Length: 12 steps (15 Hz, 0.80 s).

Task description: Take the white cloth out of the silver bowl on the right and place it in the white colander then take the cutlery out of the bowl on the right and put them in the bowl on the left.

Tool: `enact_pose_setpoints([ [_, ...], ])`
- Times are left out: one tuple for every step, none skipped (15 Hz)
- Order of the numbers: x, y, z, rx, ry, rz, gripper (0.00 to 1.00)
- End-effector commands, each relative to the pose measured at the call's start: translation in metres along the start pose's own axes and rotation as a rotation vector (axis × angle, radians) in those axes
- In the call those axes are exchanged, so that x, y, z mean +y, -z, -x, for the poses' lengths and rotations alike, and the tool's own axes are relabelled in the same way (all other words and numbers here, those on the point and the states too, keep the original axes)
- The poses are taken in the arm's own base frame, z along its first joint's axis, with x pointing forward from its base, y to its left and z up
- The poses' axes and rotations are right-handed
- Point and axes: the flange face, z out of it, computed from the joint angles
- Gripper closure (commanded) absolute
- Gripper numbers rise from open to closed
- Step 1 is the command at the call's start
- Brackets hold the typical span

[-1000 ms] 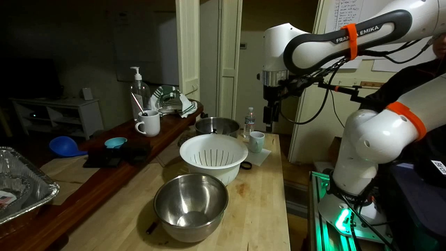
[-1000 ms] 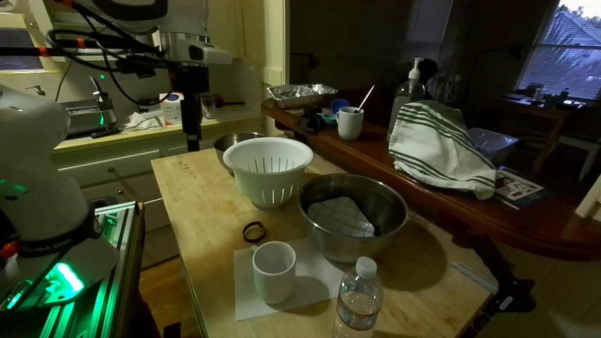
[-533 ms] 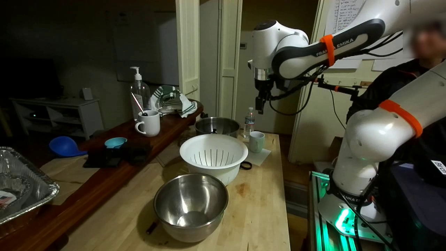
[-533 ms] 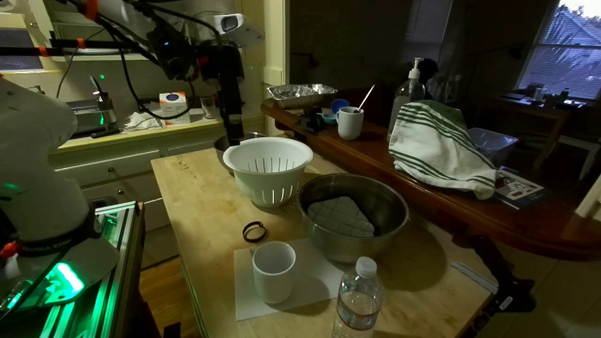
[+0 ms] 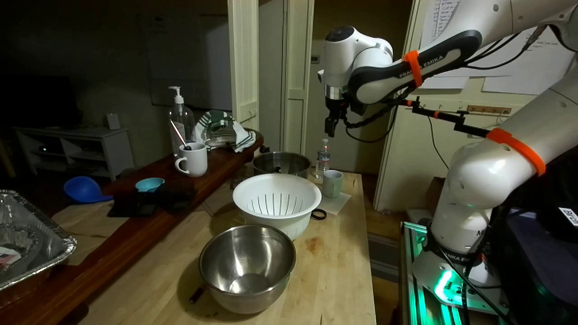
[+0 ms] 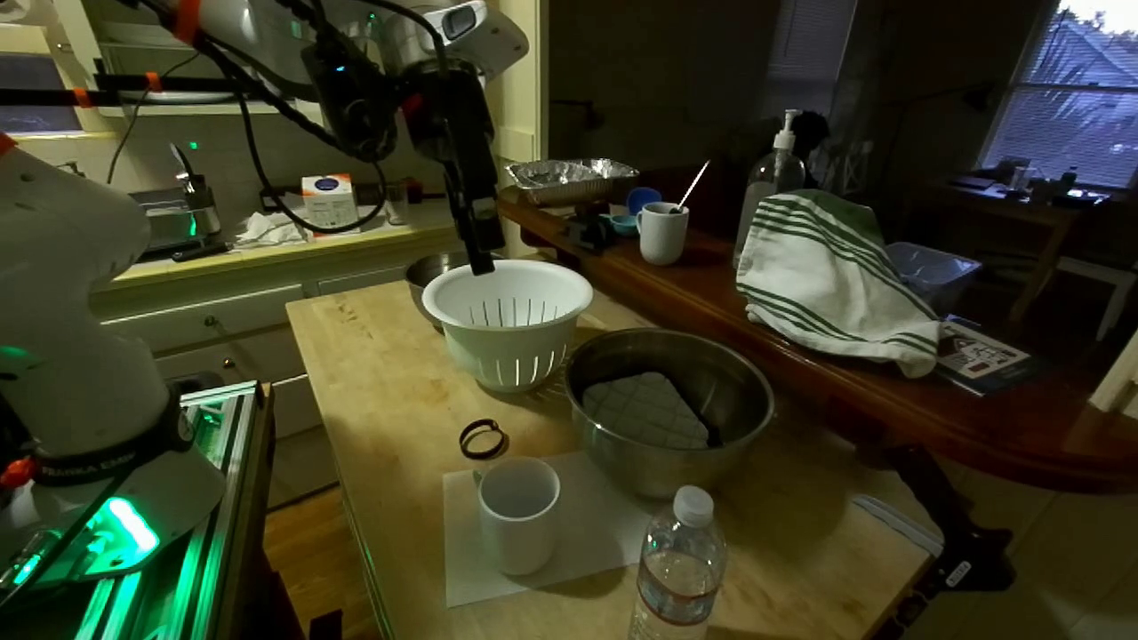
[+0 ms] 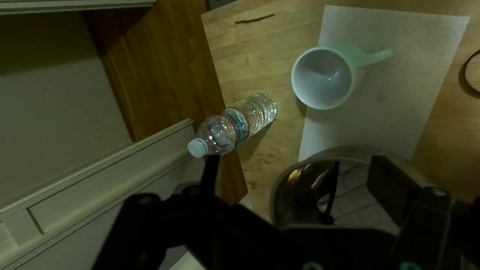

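A pale mug (image 6: 519,524) stands on a sheet of paper (image 7: 393,97) on the wooden table (image 6: 382,356), and near it there is a capped plastic bottle (image 7: 238,123). Just beside the paper lies a black ring (image 6: 481,455). On the dark wooden counter (image 6: 1005,427) are a green-striped towel (image 6: 831,276), a pump bottle (image 5: 186,119), a foil tray (image 6: 578,190) and a white mug (image 6: 662,236), in which a thin stick (image 6: 693,186) leans. A blue ladle (image 5: 83,189) is near a turquoise cup (image 5: 149,185).

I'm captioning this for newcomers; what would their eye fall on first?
Probably the white robot arm, large on the right of an exterior view, with a green light glowing low on it. Next, the white colander on the table, between the left bowl and the right bowl, which holds a quilted cloth.
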Motion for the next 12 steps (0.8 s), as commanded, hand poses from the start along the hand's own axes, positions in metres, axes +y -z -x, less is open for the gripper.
enact_pose_setpoints([
  [0.001,-0.004,-0.005,0.018,-0.072,-0.063,0.00],
  [0.010,-0.007,-0.003,0.079,-0.104,-0.114,0.00],
  [0.018,-0.012,-0.003,0.104,-0.137,-0.139,0.00],
  [0.033,-0.018,0.000,0.130,-0.173,-0.167,0.00],
  [0.046,-0.027,-0.002,0.170,-0.196,-0.199,0.00],
  [0.058,-0.035,-0.004,0.206,-0.210,-0.230,0.00],
  [0.068,-0.043,-0.009,0.222,-0.215,-0.258,0.00],
  [0.072,-0.048,-0.017,0.233,-0.199,-0.273,0.00],
  [0.073,-0.053,-0.020,0.245,-0.179,-0.293,0.00],
  [0.072,-0.056,-0.028,0.239,-0.145,-0.311,0.00],
  [0.068,-0.057,-0.037,0.219,-0.094,-0.327,0.00],
  [0.065,-0.058,-0.044,0.197,-0.045,-0.343,0.00],
])
